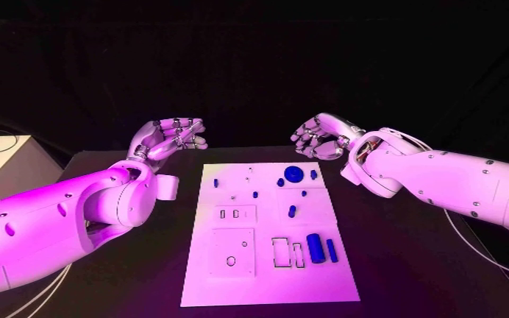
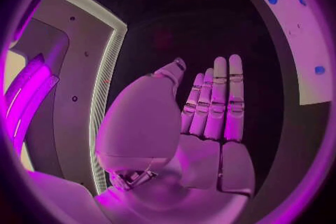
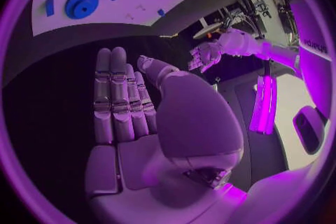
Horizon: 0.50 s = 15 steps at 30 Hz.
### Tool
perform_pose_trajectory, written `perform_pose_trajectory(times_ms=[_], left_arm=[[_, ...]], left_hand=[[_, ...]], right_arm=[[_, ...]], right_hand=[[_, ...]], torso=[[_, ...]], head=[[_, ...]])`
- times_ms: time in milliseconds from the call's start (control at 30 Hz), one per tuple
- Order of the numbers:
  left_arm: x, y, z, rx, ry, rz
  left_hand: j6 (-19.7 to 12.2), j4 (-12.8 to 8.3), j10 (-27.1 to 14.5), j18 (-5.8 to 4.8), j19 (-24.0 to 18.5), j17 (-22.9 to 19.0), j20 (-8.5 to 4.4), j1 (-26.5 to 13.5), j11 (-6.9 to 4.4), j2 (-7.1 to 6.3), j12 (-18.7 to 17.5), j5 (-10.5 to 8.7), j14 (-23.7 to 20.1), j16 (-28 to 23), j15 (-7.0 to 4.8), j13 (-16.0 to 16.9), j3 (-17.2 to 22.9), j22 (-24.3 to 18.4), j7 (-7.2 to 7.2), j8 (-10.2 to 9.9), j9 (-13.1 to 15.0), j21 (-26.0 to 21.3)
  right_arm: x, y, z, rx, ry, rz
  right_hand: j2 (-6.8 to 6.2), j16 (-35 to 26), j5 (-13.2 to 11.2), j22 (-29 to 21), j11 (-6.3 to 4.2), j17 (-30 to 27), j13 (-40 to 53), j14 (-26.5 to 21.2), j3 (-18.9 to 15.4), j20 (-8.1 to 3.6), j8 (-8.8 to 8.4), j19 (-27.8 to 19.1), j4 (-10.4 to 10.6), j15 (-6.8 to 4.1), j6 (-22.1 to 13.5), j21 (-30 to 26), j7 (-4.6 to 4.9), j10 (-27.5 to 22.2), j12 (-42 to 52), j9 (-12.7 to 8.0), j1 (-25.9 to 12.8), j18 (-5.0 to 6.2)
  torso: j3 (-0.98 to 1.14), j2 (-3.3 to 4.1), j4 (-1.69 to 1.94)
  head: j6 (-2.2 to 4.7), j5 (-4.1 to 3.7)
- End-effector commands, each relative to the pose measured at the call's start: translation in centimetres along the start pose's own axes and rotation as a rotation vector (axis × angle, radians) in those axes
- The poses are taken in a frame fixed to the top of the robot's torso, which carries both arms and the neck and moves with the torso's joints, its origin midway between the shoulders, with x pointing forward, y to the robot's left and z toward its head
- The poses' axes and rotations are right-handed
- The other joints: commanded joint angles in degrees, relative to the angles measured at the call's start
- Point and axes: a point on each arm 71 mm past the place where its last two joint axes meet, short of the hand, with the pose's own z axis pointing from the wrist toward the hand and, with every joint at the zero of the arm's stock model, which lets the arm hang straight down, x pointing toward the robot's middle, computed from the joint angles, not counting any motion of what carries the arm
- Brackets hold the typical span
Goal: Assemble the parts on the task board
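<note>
One white board [image 1: 265, 274] is laid on one black table [image 1: 413, 259]. Two hands are seen above the table's far side, one left hand [image 1: 170, 138] and one right hand [image 1: 321, 138], each empty with its fingers apart.

On the board, one round blue gear [image 1: 294, 174] is counted, along with one large blue cylinder [image 1: 314, 244] and one thinner blue bar [image 1: 332, 250] beside it. About six smaller blue pieces are scattered over the far half; their exact number cannot be told.

task board [image 1: 265, 274] unobstructed, hands beside far corners
</note>
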Motion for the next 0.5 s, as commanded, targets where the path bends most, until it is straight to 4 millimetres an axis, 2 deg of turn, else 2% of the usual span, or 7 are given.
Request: perform_pose_trajectory(times_ms=[33, 67, 100, 133, 300, 400, 500], left_arm=[[0.9, -0.6, -0.5, 0.008, 0.078, -0.009], [1.0, -0.7, -0.7, 0.008, 0.087, -0.012], [1.1, -0.9, -0.9, 0.008, 0.095, -0.014], [1.2, -1.0, -1.1, 0.008, 0.103, -0.016], [1.6, -1.3, -1.7, 0.007, 0.130, -0.020], [1.8, -1.5, -2.0, 0.007, 0.141, -0.020], [1.9, -1.7, -2.1, 0.009, 0.148, -0.020]], left_hand=[[0.2, -0.3, 1.2, -0.29, -0.1, 7.2, -1.39, -0.8, -0.19, -1.38, -1.4, -0.12, -2.2, 9.9, -0.50, -0.2, 2.5, 6.5, -0.39, 0.3, 0.4, 9.5], [0.0, -0.8, 1.4, -0.24, -1.6, 9.4, -1.47, -0.9, -0.18, -1.91, -1.8, -0.22, -3.3, 13.1, -0.67, -0.2, 3.5, 9.0, -0.36, 0.3, 0.6, 12.9], [0.0, -1.1, 1.6, -0.14, -3.5, 11.2, -1.37, -1.4, -0.17, -2.19, -2.2, -0.17, -4.7, 16.0, -0.64, -0.2, 4.6, 11.7, -0.40, 0.4, 0.8, 16.6], [-0.1, -1.4, 1.8, 0.05, -5.0, 12.2, -1.19, -2.0, -0.18, -2.45, -2.5, -0.13, -5.3, 18.0, -0.56, -0.2, 5.5, 14.0, -0.48, 0.4, 1.0, 19.6], [-0.4, -2.1, 1.8, 0.27, -6.6, 13.7, -0.98, -3.1, -0.15, -3.05, -2.7, -0.22, -5.5, 22.1, -0.76, -0.1, 6.7, 18.0, -0.45, 0.5, 1.4, 25.5], [-0.5, -2.4, 1.7, 0.32, -7.1, 14.3, -0.98, -3.5, -0.14, -3.16, -2.7, -0.21, -5.1, 23.8, -0.78, -0.1, 7.0, 19.3, -0.46, 0.5, 1.5, 27.4], [-0.6, -2.6, 1.6, 0.31, -7.5, 14.6, -0.95, -3.8, -0.14, -3.25, -2.8, -0.22, -5.0, 25.0, -0.79, -0.1, 7.1, 20.2, -0.43, 0.4, 1.6, 28.8]], right_arm=[[0.8, 0.4, 0.1, 0.000, 0.080, -0.196], [0.9, 0.5, 0.2, 0.001, 0.089, -0.210], [1.0, 0.6, 0.2, 0.003, 0.098, -0.223], [1.1, 0.7, 0.2, 0.004, 0.106, -0.237], [1.6, 1.0, 0.4, 0.023, 0.136, -0.287], [1.9, 1.2, 0.5, 0.037, 0.143, -0.312], [2.3, 1.4, 0.6, 0.046, 0.150, -0.326]], right_hand=[[-2.82, 29.5, 1.2, 24.3, -2.10, 23.9, 0.5, 7.9, 3.5, -2.72, -0.09, 10.4, 0.6, -2.69, 3.3, 25.2, -1.99, 5.2, -0.4, 1.2, -2.1, -1.75], [-3.22, 38.6, 1.2, 34.4, -2.26, 33.4, 0.6, 8.4, 4.4, -2.57, -0.17, 13.3, 0.9, -2.73, 3.3, 33.2, -1.89, 5.2, -0.3, 1.6, -2.5, -3.18], [-3.55, 41.7, 1.1, 37.6, -2.13, 36.6, 0.6, 8.4, 4.7, -2.53, -0.29, 14.0, 1.1, -2.57, 3.1, 35.8, -1.91, 5.0, -0.3, 1.8, -2.7, -3.62], [-4.06, 47.4, 1.1, 44.4, -2.05, 42.5, 0.6, 8.3, 5.4, -2.34, -0.36, 15.5, 1.5, -2.48, 3.0, 41.0, -1.81, 4.8, -0.3, 2.3, -3.1, -4.54], [-5.14, 52.6, 0.8, 51.5, -1.72, 47.7, 0.2, 8.0, 6.0, -1.86, -0.61, 16.9, 2.4, -2.00, 2.3, 46.4, -1.52, 2.9, -0.5, 3.1, -4.1, -5.47], [-5.63, 53.7, 0.8, 52.8, -1.35, 48.4, 0.0, 7.7, 6.0, -1.53, -0.76, 17.0, 2.9, -1.68, 1.9, 47.4, -1.36, 1.3, -0.5, 3.5, -4.6, -5.61], [-5.91, 54.3, 0.8, 54.6, -1.27, 48.9, 0.0, 7.7, 5.8, -1.39, -0.86, 17.5, 3.2, -1.58, 1.6, 48.7, -1.36, 0.7, -0.4, 3.6, -4.9, -5.87]], torso=[[-0.15, 1.48, 0.76], [-0.17, 1.68, 0.87], [-0.22, 1.90, 1.01], [-0.25, 2.10, 1.14], [-0.26, 2.79, 1.57], [-0.31, 3.20, 1.59], [-0.32, 3.52, 1.58]], head=[[0.01, -0.57], [0.06, -0.65], [0.13, -0.79], [0.11, -0.91], [0.18, -1.33], [0.24, -1.66], [0.31, -1.67]])
